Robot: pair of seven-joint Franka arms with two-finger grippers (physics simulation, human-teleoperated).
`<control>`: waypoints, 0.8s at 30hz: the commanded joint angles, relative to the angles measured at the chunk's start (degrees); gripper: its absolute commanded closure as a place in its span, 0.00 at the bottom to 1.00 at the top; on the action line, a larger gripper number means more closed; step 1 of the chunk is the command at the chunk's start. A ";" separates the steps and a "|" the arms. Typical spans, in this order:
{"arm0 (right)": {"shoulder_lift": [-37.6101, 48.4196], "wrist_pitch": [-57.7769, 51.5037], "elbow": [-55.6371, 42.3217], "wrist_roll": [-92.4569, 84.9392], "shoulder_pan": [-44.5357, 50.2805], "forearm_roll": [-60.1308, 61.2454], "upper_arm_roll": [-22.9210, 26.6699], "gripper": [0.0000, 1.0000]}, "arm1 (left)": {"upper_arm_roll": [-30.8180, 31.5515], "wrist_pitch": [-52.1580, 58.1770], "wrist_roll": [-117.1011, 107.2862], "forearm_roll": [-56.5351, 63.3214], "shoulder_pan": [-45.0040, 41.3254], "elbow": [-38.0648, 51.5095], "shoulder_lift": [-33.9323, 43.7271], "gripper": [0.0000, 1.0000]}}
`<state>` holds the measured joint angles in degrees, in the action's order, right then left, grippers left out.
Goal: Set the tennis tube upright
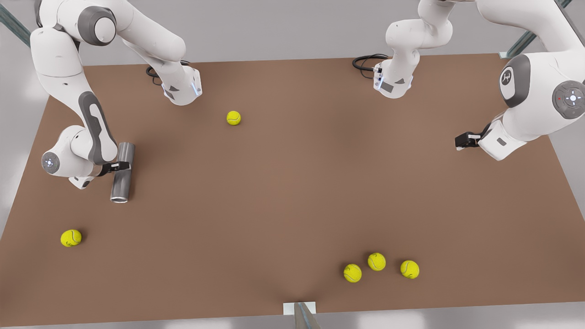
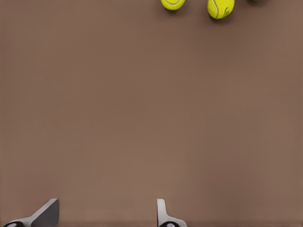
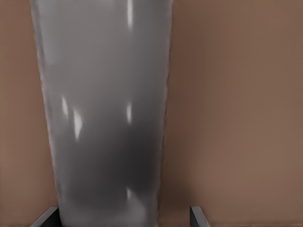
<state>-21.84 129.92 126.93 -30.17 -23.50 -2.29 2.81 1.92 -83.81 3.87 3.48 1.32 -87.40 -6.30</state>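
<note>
The tennis tube (image 1: 121,185) is a grey metallic cylinder lying flat on the brown table (image 1: 292,192) at the front view's left, its silvery rim toward the near edge. My right gripper (image 1: 121,166) straddles its middle. In the right wrist view the tube (image 3: 106,118) sits between the open fingers (image 3: 196,216), with a gap on one side and the other finger close against it. My left gripper (image 1: 460,140) waits open over bare table at the front view's right, its fingertips (image 2: 163,215) holding nothing.
Several yellow-green tennis balls lie loose: one (image 1: 233,118) toward the back, one (image 1: 71,238) near the front left, and three (image 1: 376,261) grouped at the front right. Two of these balls (image 2: 220,7) appear far ahead in the left wrist view.
</note>
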 commanded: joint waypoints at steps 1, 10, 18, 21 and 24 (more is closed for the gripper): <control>-0.05 -0.37 -0.02 10.74 0.21 0.10 0.00 0.00 | 0.01 0.40 -0.18 0.03 0.00 0.04 0.06 0.00; -2.24 0.42 -0.02 15.41 0.38 -0.52 0.00 0.00 | 0.01 0.40 -0.18 0.03 0.00 -0.05 -0.03 0.00; -2.51 0.42 -0.02 14.00 0.21 -1.05 0.00 0.37 | 0.01 1.36 -0.27 0.03 0.00 -0.05 -0.03 0.00; -2.07 -0.29 -1.25 11.10 1.79 -1.31 -0.17 0.37 | 0.01 1.89 -0.27 0.03 0.00 -0.05 -0.03 0.00; -1.63 -0.29 -1.78 10.22 4.60 -1.40 -0.26 0.37 | 0.01 1.89 -0.27 0.03 0.00 -0.05 -0.03 0.00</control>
<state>-23.55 129.95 125.25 -21.18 -18.98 -3.01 2.60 1.92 -82.34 3.70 3.48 1.32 -87.48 -6.39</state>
